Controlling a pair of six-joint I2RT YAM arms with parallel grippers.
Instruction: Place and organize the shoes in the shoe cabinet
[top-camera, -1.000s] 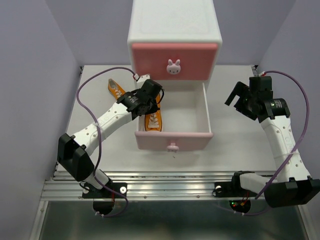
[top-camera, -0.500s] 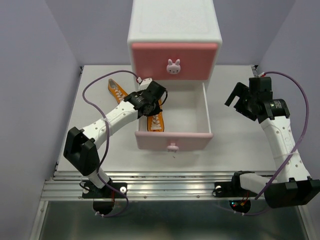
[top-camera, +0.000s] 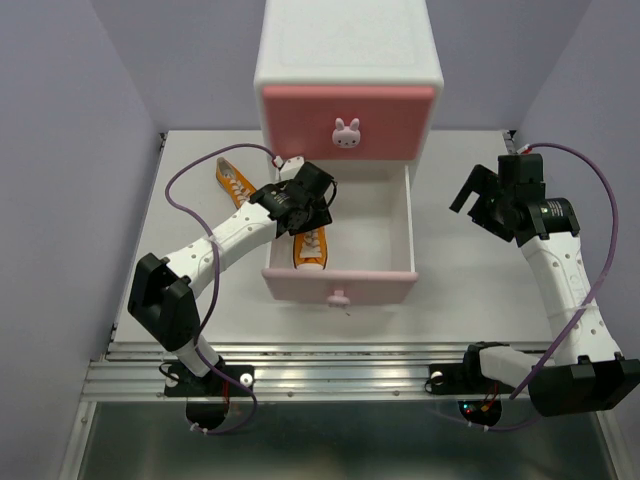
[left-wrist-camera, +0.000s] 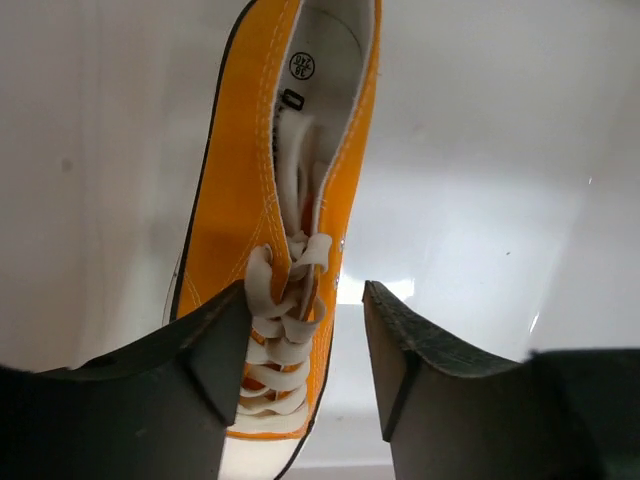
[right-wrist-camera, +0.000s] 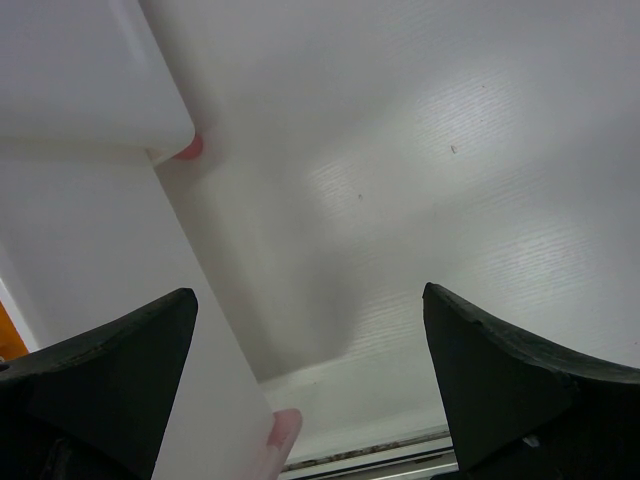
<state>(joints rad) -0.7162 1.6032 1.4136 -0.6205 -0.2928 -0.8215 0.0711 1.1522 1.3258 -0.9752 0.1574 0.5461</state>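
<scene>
The shoe cabinet (top-camera: 348, 50) stands at the back, its lower pale pink drawer (top-camera: 340, 287) pulled out. One orange shoe (top-camera: 311, 248) (left-wrist-camera: 260, 180) lies on the drawer floor along the left wall. My left gripper (top-camera: 309, 210) (left-wrist-camera: 305, 345) hovers open just over its laces; the left finger (left-wrist-camera: 215, 355) covers part of them and the right finger is off the shoe. A second orange shoe (top-camera: 234, 182) lies on the table left of the drawer. My right gripper (top-camera: 482, 195) (right-wrist-camera: 310, 330) hangs open and empty over the table right of the drawer.
The upper darker pink drawer (top-camera: 349, 121) is shut. The right wrist view shows the drawer's outer side wall (right-wrist-camera: 215, 400) and the cabinet's corner (right-wrist-camera: 90, 90) close at the left. Purple walls enclose the table (top-camera: 480, 290) on both sides.
My left gripper has opened and let go of the orange shoe, which now lies loose in the drawer. The drawer has shifted slightly nearer and to the left. The right arm is unmoved.
</scene>
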